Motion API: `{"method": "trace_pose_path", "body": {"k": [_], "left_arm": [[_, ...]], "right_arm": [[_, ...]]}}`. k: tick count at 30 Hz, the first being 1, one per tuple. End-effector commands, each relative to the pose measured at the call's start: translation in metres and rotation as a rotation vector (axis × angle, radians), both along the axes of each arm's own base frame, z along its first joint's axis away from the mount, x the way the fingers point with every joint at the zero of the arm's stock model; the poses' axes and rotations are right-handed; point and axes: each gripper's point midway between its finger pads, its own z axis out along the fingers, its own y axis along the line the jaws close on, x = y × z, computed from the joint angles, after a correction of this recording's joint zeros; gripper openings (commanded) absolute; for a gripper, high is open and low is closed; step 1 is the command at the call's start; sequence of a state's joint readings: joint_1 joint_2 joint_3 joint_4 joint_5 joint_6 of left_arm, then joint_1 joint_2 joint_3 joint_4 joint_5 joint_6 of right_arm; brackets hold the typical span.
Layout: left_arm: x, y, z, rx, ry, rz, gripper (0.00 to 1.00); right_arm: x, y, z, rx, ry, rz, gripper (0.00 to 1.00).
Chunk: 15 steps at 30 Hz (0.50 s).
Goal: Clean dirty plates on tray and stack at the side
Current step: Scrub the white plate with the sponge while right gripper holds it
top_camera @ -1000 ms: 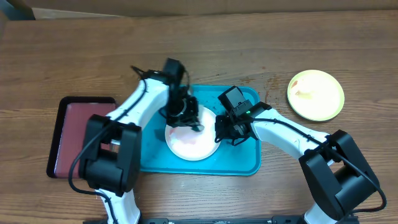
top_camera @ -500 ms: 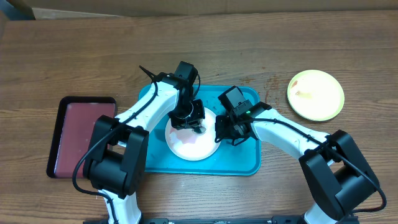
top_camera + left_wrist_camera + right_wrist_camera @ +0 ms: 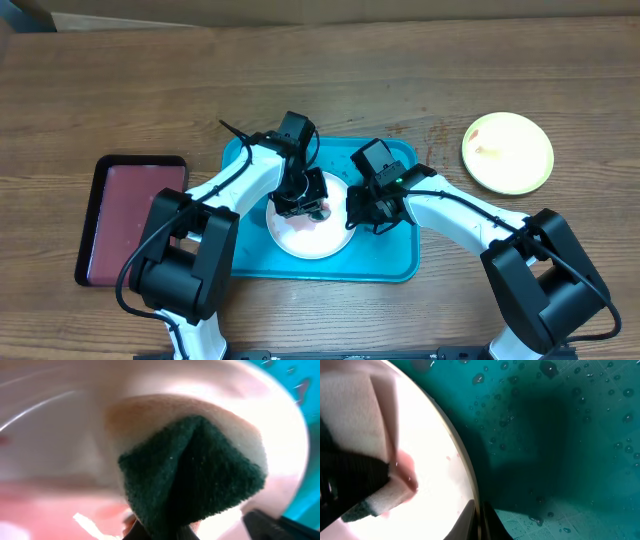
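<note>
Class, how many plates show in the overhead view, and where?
2. One white plate on the turquoise tray; one lime green plate on the table at right. Another may hide underneath.

Glossy white plate [image 3: 50, 410], fuzzy green sponge [image 3: 200, 475], wet plastic tray [image 3: 570, 435].

White plate [image 3: 305, 238], turquoise tray [image 3: 385, 262], seemingly dark-green sponge [image 3: 195, 477]

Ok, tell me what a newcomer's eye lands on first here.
The white round plastic plate at the middle of the turquoise rectangular plastic tray, with the left end effector pressing a green-and-cream sponge onto it while the right end effector pinches its rim. Next, the lime green round plate alone on the wooden table at the right.
</note>
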State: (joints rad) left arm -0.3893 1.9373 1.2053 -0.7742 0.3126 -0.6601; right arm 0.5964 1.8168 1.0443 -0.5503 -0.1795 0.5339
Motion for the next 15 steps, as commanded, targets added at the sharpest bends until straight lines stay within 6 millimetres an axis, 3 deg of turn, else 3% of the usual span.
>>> {"method": "trace_pose_path", "body": {"k": [1,5,9,15], "left_arm": [[-0.021,0.066,-0.031,0.279,0.081,0.063,0.04],[-0.021,0.103,-0.024,0.369,0.124,0.123,0.04],[-0.012,0.135,-0.003,0.444,0.147,0.178,0.04],[0.016,0.15,0.049,0.469,0.117,0.182,0.04]], "right_arm": [[0.001,-0.003,0.001,-0.014,-0.007,-0.001,0.04],[0.001,-0.003,0.001,-0.014,-0.007,-0.002,0.04],[0.002,-0.004,0.001,-0.018,-0.011,-0.003,0.04],[0.007,-0.006,0.001,-0.033,-0.035,-0.012,0.04]]}}
